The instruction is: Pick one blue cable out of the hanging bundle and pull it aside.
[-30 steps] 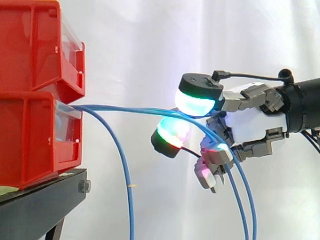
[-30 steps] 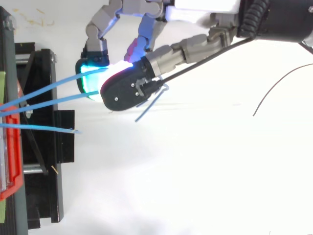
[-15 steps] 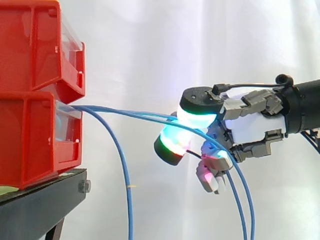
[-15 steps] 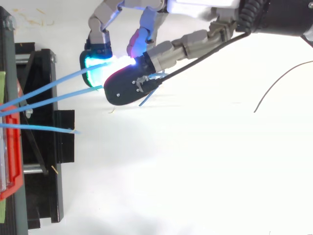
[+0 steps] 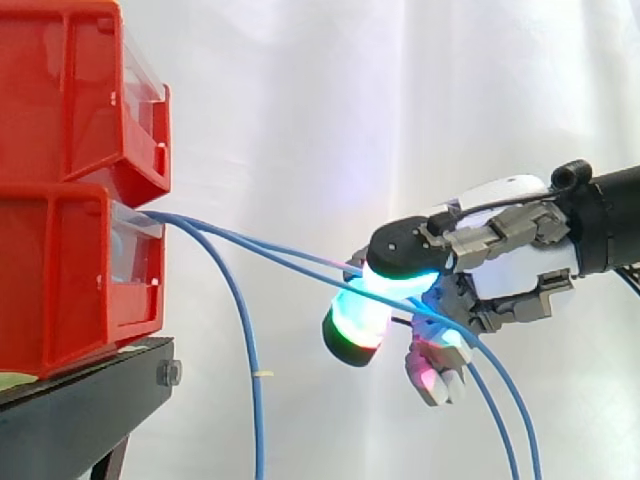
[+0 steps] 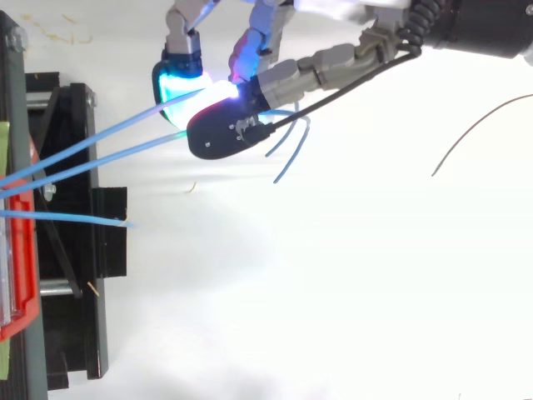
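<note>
The hand (image 5: 528, 268) reaches in from the right, well apart from the bins, with its fingers curled and gripping two blue cables (image 5: 290, 258). The cables pass between a cyan-glowing pad on top and the other fingertips (image 5: 357, 322) just below, one of which glows green and magenta. Both cables leave the front of the lower bin (image 5: 60, 280) and slope down, drawn fairly straight, to the hand. Beyond the grip they bend and hang down toward the bottom edge of the side view. From above, the same two cables (image 6: 83, 147) fan out from the bins at the left toward the upper middle, where the hand (image 6: 275, 79) holds them, and their loose parts curl out just past the pads. A third cable (image 5: 252, 370) comes out of the same bin, arcs over and hangs straight down on its own near the stand (image 5: 80, 400), apart from the hand. The upper bin (image 5: 70, 100) sits stacked on the lower one, both on the black stand before the white curtain (image 5: 330, 110).
</note>
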Motion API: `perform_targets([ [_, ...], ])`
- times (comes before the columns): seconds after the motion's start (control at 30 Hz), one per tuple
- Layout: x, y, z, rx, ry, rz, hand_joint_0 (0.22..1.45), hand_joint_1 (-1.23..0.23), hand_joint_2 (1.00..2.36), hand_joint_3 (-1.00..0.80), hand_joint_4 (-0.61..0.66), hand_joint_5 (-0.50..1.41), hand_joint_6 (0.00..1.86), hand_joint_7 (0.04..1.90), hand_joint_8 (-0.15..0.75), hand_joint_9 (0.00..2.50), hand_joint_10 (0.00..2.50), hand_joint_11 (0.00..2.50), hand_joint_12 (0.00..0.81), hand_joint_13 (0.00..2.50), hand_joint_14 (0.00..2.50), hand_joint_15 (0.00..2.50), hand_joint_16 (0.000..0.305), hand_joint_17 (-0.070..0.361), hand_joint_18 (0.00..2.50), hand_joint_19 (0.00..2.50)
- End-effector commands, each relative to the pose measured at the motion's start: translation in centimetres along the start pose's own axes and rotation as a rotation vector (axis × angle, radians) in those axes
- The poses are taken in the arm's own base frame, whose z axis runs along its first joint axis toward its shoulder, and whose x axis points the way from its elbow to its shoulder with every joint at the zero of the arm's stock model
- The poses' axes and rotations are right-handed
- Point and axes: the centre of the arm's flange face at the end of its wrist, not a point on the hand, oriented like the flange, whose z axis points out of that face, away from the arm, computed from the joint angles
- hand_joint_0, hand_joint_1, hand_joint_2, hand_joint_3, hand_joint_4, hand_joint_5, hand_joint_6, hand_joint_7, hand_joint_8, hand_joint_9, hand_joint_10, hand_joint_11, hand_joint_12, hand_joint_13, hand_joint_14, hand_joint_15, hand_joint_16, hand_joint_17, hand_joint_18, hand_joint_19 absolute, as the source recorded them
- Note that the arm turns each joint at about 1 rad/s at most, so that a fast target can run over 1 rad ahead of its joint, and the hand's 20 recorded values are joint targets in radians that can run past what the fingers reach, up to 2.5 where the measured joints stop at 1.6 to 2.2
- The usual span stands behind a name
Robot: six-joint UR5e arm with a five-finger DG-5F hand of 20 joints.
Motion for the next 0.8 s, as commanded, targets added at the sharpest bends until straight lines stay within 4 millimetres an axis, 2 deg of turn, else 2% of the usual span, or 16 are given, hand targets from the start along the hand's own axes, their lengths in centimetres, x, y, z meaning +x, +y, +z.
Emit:
perform_targets([
  [0.0,0.0,-0.1,-0.2,0.024,-0.012,-0.05,0.6,-0.76,1.02,-0.28,-0.04,-0.14,0.92,0.82,0.252,1.27,0.02,0.93,0.295,1.01,0.03,0.82,0.033,0.075,0.84,0.82],
  [0.13,0.2,-0.1,-0.3,0.035,-0.014,-0.119,0.6,-0.75,1.01,-0.28,-0.03,-0.14,0.92,0.83,0.256,1.27,0.02,0.95,0.293,1.01,0.03,0.83,0.033,0.075,0.85,0.81],
  [0.43,0.3,0.6,-0.2,0.027,-0.014,-0.122,0.61,-0.75,1.01,-0.3,-0.03,-0.14,0.92,0.82,0.254,1.27,0.02,0.95,0.298,1.02,0.03,0.83,0.034,0.076,0.85,0.82],
  [0.57,-0.2,1.7,-0.4,0.035,-0.008,-0.109,0.6,-0.75,1.01,-0.3,-0.03,-0.14,0.92,0.82,0.252,1.27,0.02,0.94,0.297,1.02,0.03,0.83,0.034,0.076,0.85,0.82],
  [0.77,-1.3,4.6,-1.3,0.063,0.005,-0.113,0.6,-0.74,1.01,-0.31,-0.04,-0.14,0.92,0.83,0.256,1.27,0.02,0.94,0.298,1.02,0.03,0.83,0.034,0.076,0.85,0.82],
])
